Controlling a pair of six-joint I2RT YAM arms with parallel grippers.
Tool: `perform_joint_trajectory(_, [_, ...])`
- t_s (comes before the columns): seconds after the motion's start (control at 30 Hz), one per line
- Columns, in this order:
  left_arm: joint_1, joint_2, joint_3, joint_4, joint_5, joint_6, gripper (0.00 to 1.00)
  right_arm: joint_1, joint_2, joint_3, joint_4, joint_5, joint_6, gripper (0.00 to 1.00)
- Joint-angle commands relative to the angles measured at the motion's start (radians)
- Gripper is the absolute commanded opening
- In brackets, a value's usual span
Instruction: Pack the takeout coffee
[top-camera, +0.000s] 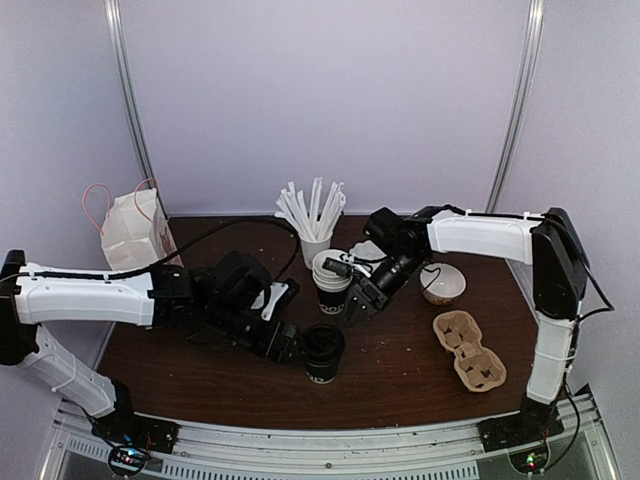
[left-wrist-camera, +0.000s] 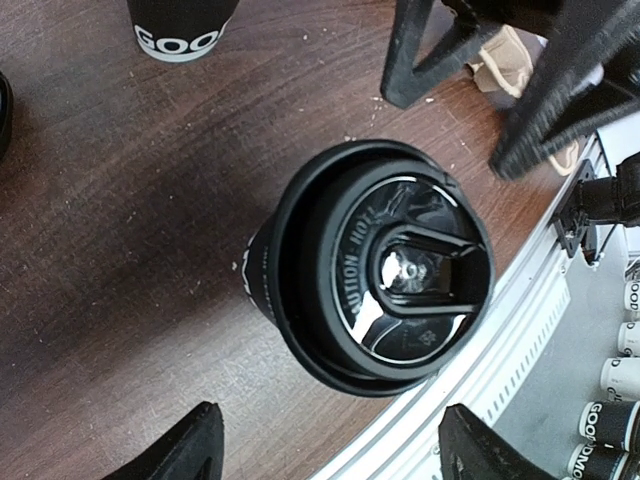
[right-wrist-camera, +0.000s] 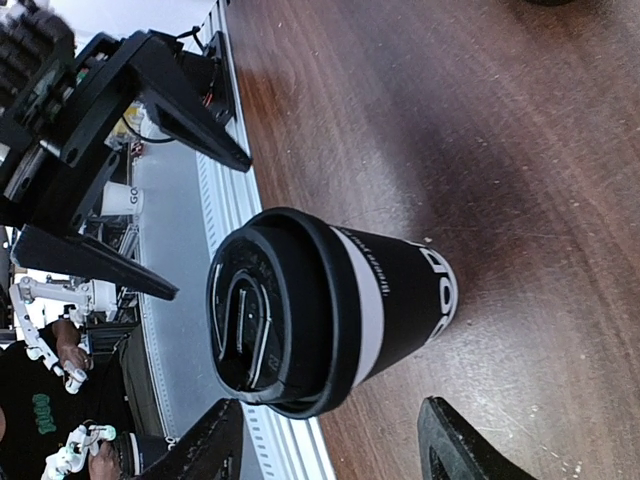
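Observation:
The takeout coffee (top-camera: 322, 352), a black paper cup with white lettering and a black lid, stands upright near the table's front edge. In the left wrist view the coffee (left-wrist-camera: 380, 265) is seen from above, just ahead of my left gripper (left-wrist-camera: 335, 450), which is open and empty. In the right wrist view the coffee (right-wrist-camera: 330, 310) stands ahead of my open, empty right gripper (right-wrist-camera: 330, 450). From above, the left gripper (top-camera: 288, 340) is close at the cup's left. The right gripper (top-camera: 358, 300) hangs behind and to the right of it.
A cardboard cup carrier (top-camera: 468, 350) lies at the front right. A stack of paper cups stands behind the coffee. A white cup of stirrers (top-camera: 315, 240), a cream bowl (top-camera: 443, 283) and a white paper bag (top-camera: 135, 230) stand further back.

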Motion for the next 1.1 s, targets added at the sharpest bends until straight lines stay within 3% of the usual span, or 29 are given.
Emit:
perform_joint_trajectory(0.0, [-0.001,0.022,0.037,0.031,-0.018,0.016,0.78,0.027,0.011,0.014,-0.026,-0.028,-0.012,0.63])
perform_joint_trajectory(0.67, [0.097,0.155,0.146,-0.024,0.012,0.160,0.74,0.032,-0.115,-0.112,0.010,-0.020,-0.014,0.61])
perform_joint_trajectory(1.07, [0.151,0.214,0.139,0.107,0.146,0.243,0.72,0.029,-0.159,-0.139,0.023,0.023,-0.019,0.61])
